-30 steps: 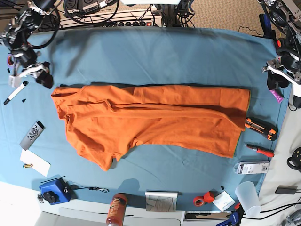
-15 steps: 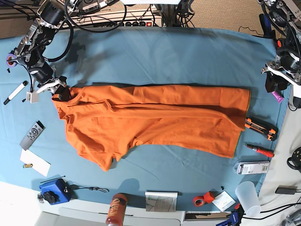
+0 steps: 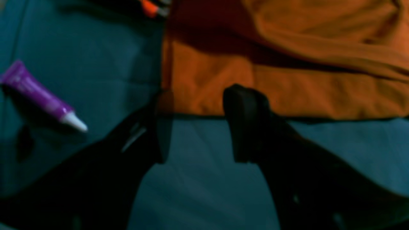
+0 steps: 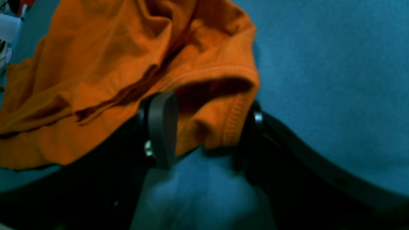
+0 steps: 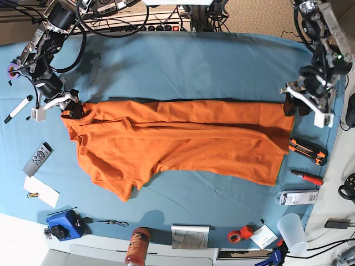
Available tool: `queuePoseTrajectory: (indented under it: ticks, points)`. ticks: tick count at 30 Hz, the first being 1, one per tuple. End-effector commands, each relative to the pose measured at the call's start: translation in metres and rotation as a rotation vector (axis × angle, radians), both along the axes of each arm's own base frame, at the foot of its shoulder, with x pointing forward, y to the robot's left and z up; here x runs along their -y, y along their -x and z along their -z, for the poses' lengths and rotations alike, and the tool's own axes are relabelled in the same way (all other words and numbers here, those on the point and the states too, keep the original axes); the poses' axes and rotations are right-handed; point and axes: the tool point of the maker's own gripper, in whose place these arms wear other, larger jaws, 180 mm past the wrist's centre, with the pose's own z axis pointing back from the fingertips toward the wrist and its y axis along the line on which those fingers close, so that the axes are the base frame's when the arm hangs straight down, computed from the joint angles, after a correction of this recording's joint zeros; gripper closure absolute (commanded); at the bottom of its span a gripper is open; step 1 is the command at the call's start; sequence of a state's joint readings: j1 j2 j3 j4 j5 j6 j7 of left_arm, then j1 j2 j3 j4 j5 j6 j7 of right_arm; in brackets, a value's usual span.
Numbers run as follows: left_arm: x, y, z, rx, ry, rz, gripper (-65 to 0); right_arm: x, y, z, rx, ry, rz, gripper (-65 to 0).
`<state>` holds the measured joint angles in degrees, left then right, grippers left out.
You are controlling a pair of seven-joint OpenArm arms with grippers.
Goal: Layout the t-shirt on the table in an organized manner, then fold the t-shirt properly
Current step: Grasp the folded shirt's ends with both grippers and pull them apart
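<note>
The orange t-shirt (image 5: 177, 141) lies spread lengthwise across the teal table (image 5: 194, 66), with wrinkles and a folded flap at its lower left. My right gripper (image 5: 70, 108) is at the shirt's upper left corner. In the right wrist view its jaws (image 4: 207, 127) stand open, with a hemmed fold of the t-shirt (image 4: 127, 64) loose between the fingers (image 4: 161, 127). My left gripper (image 5: 294, 105) is at the shirt's upper right corner. In the left wrist view it (image 3: 201, 105) is open, its fingertips (image 3: 243, 102) just over the edge of the t-shirt (image 3: 287, 89).
A purple tube (image 3: 38, 95) lies beside the left gripper. An orange utility knife (image 5: 308, 151), a screwdriver (image 5: 305, 177) and a plastic cup (image 5: 292, 233) sit at the right. A marker (image 5: 18, 108), a remote (image 5: 37, 158), a paper (image 5: 41, 191) and a blue box (image 5: 65, 224) lie at the left.
My left arm has moved in from the table's right edge to the shirt's upper right corner. The right gripper moved onto the upper left corner and has since stayed there.
</note>
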<state>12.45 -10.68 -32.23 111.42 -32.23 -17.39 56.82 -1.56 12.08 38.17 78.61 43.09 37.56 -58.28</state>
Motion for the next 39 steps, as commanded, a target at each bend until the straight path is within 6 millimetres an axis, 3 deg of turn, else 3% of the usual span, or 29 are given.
queuePoseTrajectory:
  ticks: [1, 4, 8, 16, 21, 22, 24, 26, 27, 28, 32, 39]
  points:
    - [-0.004, -0.009, -0.012, 0.047, -0.023, -0.013, -29.7, 0.005, -0.005, -0.01, 0.021, 0.022, -0.008, -29.2]
    - [-0.017, -0.014, -0.008, 0.046, -0.041, -0.104, -29.7, 0.006, -0.005, -0.01, 0.02, 0.022, -0.009, -29.2]
    - [-0.026, -0.013, 0.02, -0.031, -0.005, -0.151, -29.7, 0.005, -0.005, -0.01, 0.019, 0.022, -0.009, -29.2]
    - [-0.007, -0.026, 0.061, -0.126, 0.201, -0.118, -29.7, 0.004, -0.002, -0.007, -0.002, 0.021, -0.019, -29.2]
    - [0.01, -0.029, 0.071, -0.15, 0.318, -0.074, -29.5, 0.004, -0.001, -0.006, -0.005, 0.021, -0.02, -28.9]
    - [0.01, -0.028, 0.072, -0.153, 0.323, -0.079, -27.9, 0.004, -0.001, -0.006, -0.005, 0.021, -0.02, -27.2]
    - [0.01, -0.025, 0.074, -0.18, 0.325, -0.084, -20.8, 0.004, 0.0, -0.005, -0.01, 0.02, -0.022, -17.1]
    - [0.008, -0.022, 0.076, -0.196, 0.326, -0.089, -10.2, 0.003, 0.001, -0.004, -0.022, 0.02, -0.027, -3.5]
    - [0.007, -0.021, 0.076, -0.204, 0.327, -0.092, -4.5, 0.003, 0.001, -0.004, -0.023, 0.02, -0.028, 0.0]
    - [0.005, -0.019, 0.077, -0.213, 0.329, -0.095, 0.0, 0.003, 0.001, -0.004, -0.023, 0.021, -0.027, 0.0]
    - [0.0, -0.006, 0.079, -0.27, 0.364, -0.105, 0.0, 0.01, 0.002, -0.009, -0.011, 0.034, -0.013, 0.0]
    - [-0.017, 0.006, 0.074, -0.253, 0.423, -0.147, 0.0, 0.045, 0.006, -0.051, 0.092, 0.124, 0.068, 0.0]
